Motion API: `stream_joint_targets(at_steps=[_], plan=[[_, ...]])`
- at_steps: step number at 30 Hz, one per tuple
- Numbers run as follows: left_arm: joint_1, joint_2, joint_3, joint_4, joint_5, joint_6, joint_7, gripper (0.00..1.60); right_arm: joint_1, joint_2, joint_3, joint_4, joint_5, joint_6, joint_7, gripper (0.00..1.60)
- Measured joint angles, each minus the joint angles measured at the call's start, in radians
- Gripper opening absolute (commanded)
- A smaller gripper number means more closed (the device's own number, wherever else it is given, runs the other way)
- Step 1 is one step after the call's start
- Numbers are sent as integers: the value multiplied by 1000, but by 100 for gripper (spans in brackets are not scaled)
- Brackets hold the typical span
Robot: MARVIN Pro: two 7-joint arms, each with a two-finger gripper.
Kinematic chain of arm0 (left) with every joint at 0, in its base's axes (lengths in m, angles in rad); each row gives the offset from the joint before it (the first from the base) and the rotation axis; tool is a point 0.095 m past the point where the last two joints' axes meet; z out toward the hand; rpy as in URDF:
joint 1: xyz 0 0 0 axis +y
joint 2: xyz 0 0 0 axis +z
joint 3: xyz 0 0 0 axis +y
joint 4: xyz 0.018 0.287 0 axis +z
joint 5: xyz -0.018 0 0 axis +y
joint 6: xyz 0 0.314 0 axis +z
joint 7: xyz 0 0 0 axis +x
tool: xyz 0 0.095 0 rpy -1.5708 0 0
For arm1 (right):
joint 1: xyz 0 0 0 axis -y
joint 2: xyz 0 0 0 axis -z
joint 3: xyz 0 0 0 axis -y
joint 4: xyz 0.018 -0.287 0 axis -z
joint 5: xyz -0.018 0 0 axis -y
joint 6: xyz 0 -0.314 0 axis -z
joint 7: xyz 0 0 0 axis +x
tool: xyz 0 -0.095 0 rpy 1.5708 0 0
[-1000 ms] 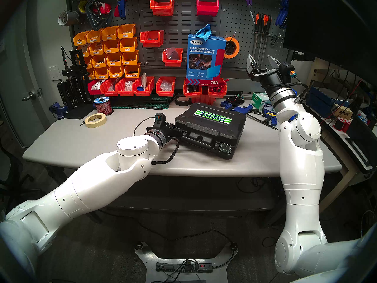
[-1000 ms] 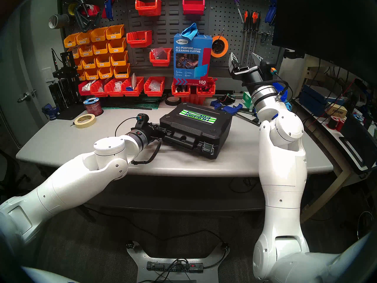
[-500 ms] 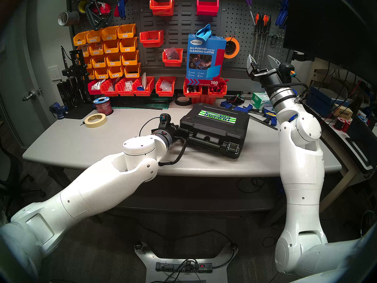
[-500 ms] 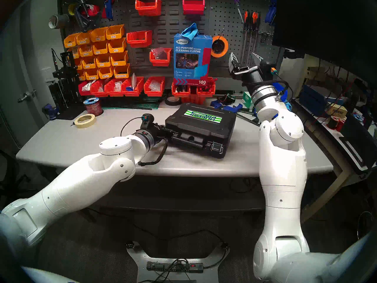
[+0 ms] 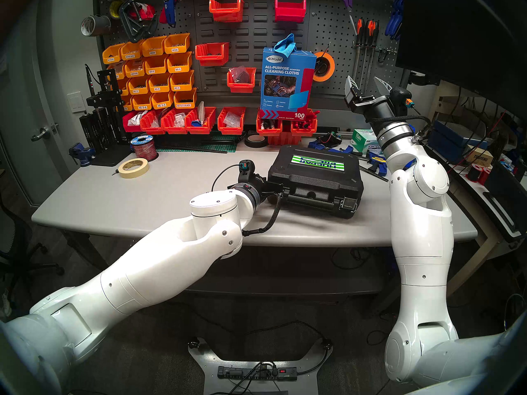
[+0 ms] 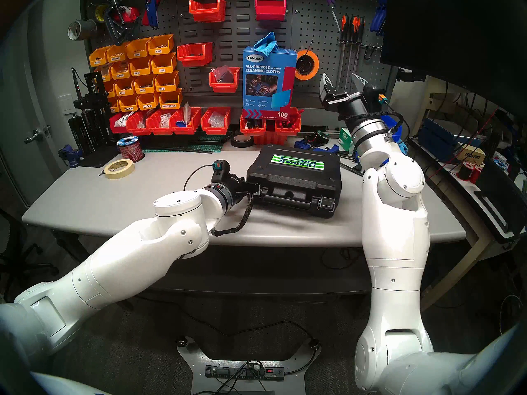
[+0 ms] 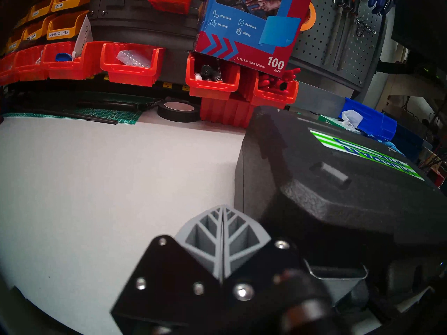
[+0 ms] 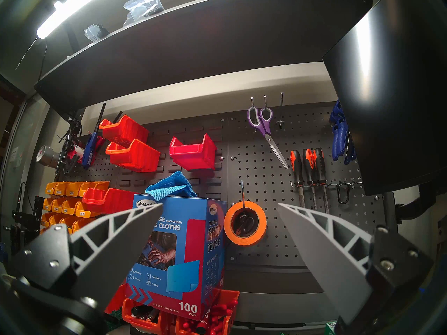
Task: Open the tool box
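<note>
The black tool box (image 5: 316, 183) lies flat and closed on the grey table (image 5: 171, 186), with its striped label (image 5: 318, 162) facing up; it also shows in the head right view (image 6: 295, 180). Its right silver latch (image 5: 349, 205) is down. My left gripper (image 5: 281, 187) is shut and empty, and presses against the box's front left corner. In the left wrist view the shut fingertips (image 7: 222, 212) sit beside the box (image 7: 338, 182), with the left latch (image 7: 336, 276) just to their right. My right gripper (image 5: 366, 85) is open and empty, held high by the pegboard (image 8: 220, 205).
Blue clamps (image 5: 342, 151) and a tissue box (image 5: 368, 142) lie right behind the tool box. Red bins (image 5: 281, 126), a black tape roll (image 5: 255, 140) and the cleaning-cloth box (image 5: 288, 81) stand at the back. A masking tape roll (image 5: 133, 168) lies far left.
My left arm has moved to the right with its shut gripper against the tool box. The box has slid right and turned a little on the table. The right arm has not moved.
</note>
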Motion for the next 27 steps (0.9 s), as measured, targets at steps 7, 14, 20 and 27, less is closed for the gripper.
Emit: stream_joint_targets(at_steps=[7, 14, 20, 27], plan=[[2, -29, -4, -12, -26, -8, 64, 0, 0, 1, -1, 0, 1, 0, -2, 160], [-14, -7, -39, -4, 7, -34, 57, 130, -1, 3, -2, 0, 3, -1, -3, 160], [-60, 63, -128, -6, 48, -47, 15, 160, -1, 4, -4, 2, 4, -1, -4, 160], [-117, 141, -223, -13, 101, -55, -61, 160, -1, 6, -5, 2, 5, -1, -6, 160]])
